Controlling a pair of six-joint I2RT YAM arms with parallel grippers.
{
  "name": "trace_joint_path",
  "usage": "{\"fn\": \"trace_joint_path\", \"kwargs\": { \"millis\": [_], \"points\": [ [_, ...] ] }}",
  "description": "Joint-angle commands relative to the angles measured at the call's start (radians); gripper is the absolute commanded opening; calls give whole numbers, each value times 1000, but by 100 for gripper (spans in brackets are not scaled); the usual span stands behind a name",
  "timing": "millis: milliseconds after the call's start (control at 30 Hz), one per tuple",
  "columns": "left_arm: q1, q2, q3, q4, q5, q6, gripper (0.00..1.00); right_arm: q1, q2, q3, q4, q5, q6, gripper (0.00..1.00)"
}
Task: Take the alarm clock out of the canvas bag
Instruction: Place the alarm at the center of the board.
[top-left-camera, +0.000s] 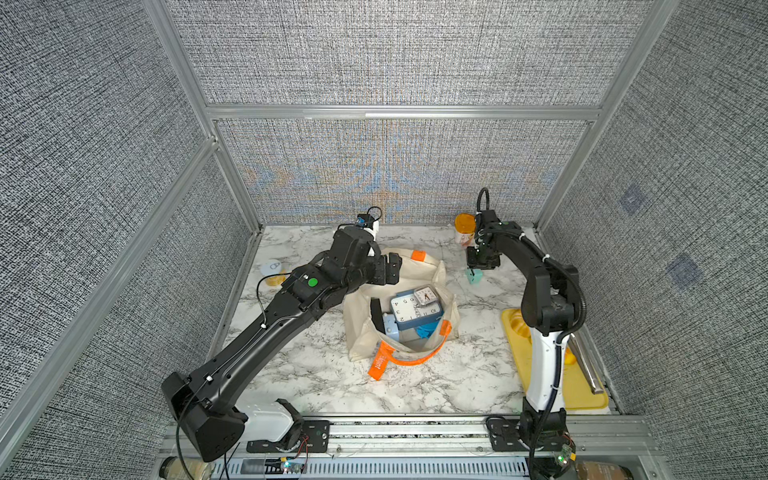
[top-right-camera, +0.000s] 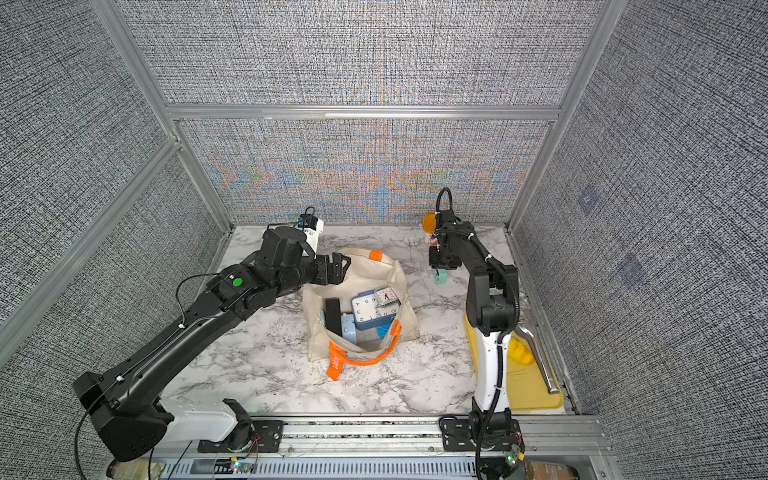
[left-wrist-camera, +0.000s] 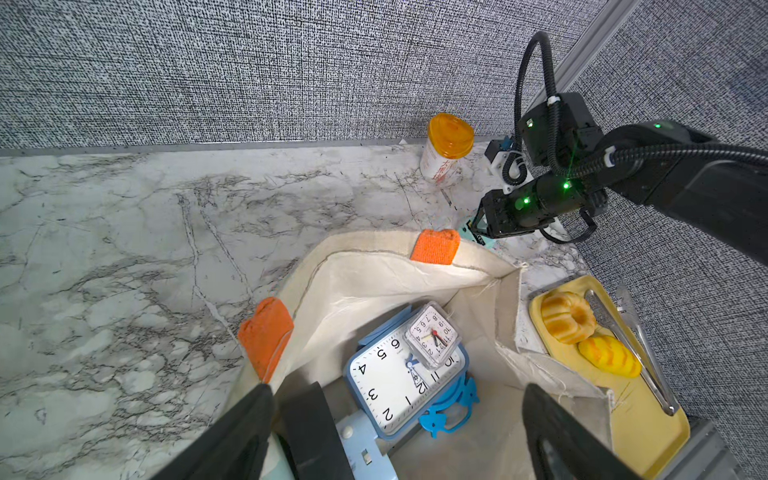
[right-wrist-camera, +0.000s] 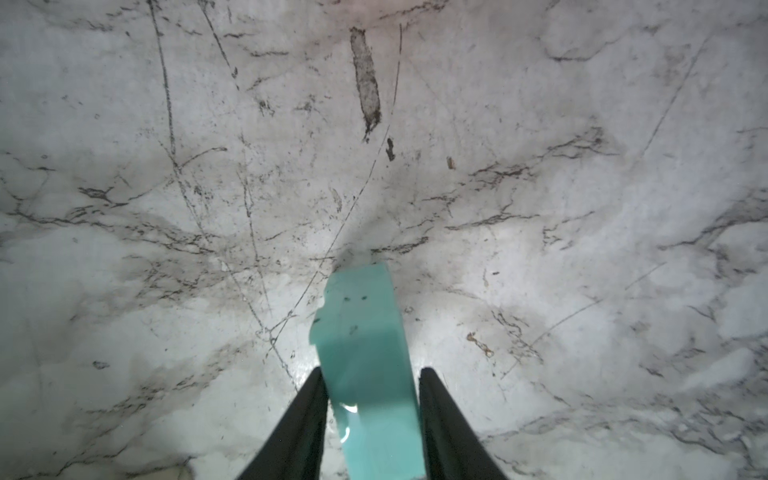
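While canvas bag (top-left-camera: 357, 334) gapes mid-table, blue alarm clock (top-left-camera: 409, 313) lies inside, long axis about 9-to-3. Left gripper (top-left-camera: 388, 270), jaws wide apart, hovers just beyond: clock at its 5 o'clock, nearer arm. Right gripper (top-left-camera: 473, 270), at 2 o'clock, flanks teal block (top-left-camera: 476, 277); grip unclear.

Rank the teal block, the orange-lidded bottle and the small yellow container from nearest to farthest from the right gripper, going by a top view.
From the right gripper, in a top view:
1. teal block: directly beneath it, on the table.
2. orange-lidded bottle: just behind, by the back wall.
3. small yellow container: far left side, beyond the left arm.
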Motion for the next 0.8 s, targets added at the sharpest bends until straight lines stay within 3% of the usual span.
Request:
{"fn": "trace_joint_path", "kwargs": {
  "millis": [0, 167, 433, 533, 767],
  "points": [
    [0, 8, -2, 39, 9, -5, 94, -1, 6, 5, 9, -17, -16, 40],
    [1, 18, 4, 33, 10, -6, 94, -1, 6, -6, 15, -19, -17, 42],
    [1, 14, 10, 13, -19, -18, 94, -1, -31, 29, -10, -30, -18, 56],
    [1, 8, 16, -18, -53, -39, 94, -1, -67, 50, -36, -31, -6, 63],
    [1, -17, 27, -233, -107, -140, 92, 60, -257, 150, -140, -51, 49, 64]
  ]
}}
